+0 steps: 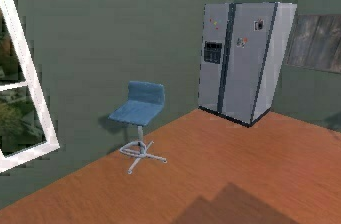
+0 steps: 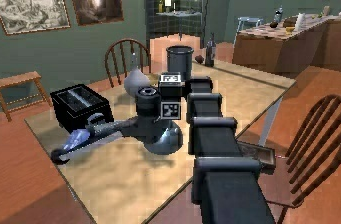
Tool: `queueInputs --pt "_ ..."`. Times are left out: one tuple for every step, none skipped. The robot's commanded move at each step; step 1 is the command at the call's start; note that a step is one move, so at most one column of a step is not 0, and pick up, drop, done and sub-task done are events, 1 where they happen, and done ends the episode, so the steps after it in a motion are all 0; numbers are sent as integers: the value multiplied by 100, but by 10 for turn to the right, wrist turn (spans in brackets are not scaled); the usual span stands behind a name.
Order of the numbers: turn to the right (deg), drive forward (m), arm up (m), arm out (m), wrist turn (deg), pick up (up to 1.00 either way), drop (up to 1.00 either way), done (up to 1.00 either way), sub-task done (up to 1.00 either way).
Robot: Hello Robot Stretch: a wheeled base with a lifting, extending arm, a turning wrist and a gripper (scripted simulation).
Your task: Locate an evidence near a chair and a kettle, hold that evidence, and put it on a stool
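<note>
The dark arm (image 2: pixel 213 150) reaches out over a light wooden table (image 2: pixel 128 190). My gripper (image 2: pixel 71 152) points to the arm side view's left, low over the tabletop. A small bluish-grey thing (image 2: pixel 78 143) lies on the table right at the fingers, so I cannot tell whether the gripper holds anything. A grey kettle-like vessel (image 2: pixel 142 84) stands behind the gripper body, with a wooden chair (image 2: pixel 126 58) at the table's far side. A blue swivel seat on a chrome base (image 1: pixel 138 108) stands on the floor in the forward view. A low wooden stool (image 2: pixel 12 90) stands by the wall.
On the table are a black toaster (image 2: pixel 81 104), a dark pot (image 2: pixel 179 55) and a grey round bowl (image 2: pixel 164 139). A second wooden chair (image 2: pixel 318 140) stands at the table's right. A kitchen counter (image 2: pixel 298 45) lies beyond. The forward view has a grey fridge (image 1: pixel 243 60), a big window (image 1: pixel 8 90) and open wooden floor (image 1: pixel 228 170).
</note>
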Motion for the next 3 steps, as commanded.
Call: queueInputs --pt "0 0 0 0 -450 0 0 0 0" --pt "0 0 0 0 -150 0 0 0 0" --pt "0 0 0 -18 0 0 0 0 0"
